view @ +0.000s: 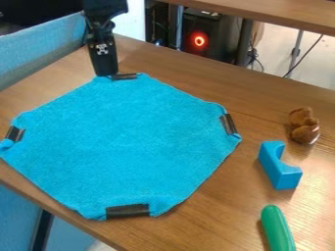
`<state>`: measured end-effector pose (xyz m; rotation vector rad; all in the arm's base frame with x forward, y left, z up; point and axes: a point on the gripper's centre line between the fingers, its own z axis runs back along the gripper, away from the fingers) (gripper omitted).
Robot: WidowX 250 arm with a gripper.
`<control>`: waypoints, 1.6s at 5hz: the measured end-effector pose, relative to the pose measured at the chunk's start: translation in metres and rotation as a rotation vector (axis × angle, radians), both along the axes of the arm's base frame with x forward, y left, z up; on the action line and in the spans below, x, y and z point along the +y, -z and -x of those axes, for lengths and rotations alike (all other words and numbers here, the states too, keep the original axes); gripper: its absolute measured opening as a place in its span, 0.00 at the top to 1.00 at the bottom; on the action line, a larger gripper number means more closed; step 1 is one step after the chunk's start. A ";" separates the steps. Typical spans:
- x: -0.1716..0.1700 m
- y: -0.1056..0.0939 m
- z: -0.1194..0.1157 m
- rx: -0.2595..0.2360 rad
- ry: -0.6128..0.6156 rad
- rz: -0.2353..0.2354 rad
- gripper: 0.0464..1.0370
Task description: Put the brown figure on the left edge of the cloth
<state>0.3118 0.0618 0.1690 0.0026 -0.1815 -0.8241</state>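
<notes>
The black gripper [105, 63] hangs at the upper left, its lower end by the cloth's far corner, well away from the brown figure. That brown figure [304, 126], small and rounded, rests on the wooden table near the right side of the view. To its left lies the bright blue cloth [124, 142], spread flat with its corners held by black tape. Bare table separates the figure from the cloth's right corner.
A blue arch-shaped block [280, 166] sits just below the figure, and a green rounded object [277, 229] lies at the lower right. The wooden table [196, 230] ends along a lower-left edge. Blue partition [42, 49] stands at the upper left.
</notes>
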 end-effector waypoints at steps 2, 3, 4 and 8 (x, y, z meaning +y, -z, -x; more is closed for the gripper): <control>-0.047 0.018 0.006 -0.066 -0.141 0.004 0.04; -0.085 0.017 0.004 -0.201 -0.339 0.075 0.04; -0.126 0.018 -0.003 -0.287 -0.463 0.171 0.04; -0.214 0.045 -0.090 -0.444 -0.850 0.483 0.04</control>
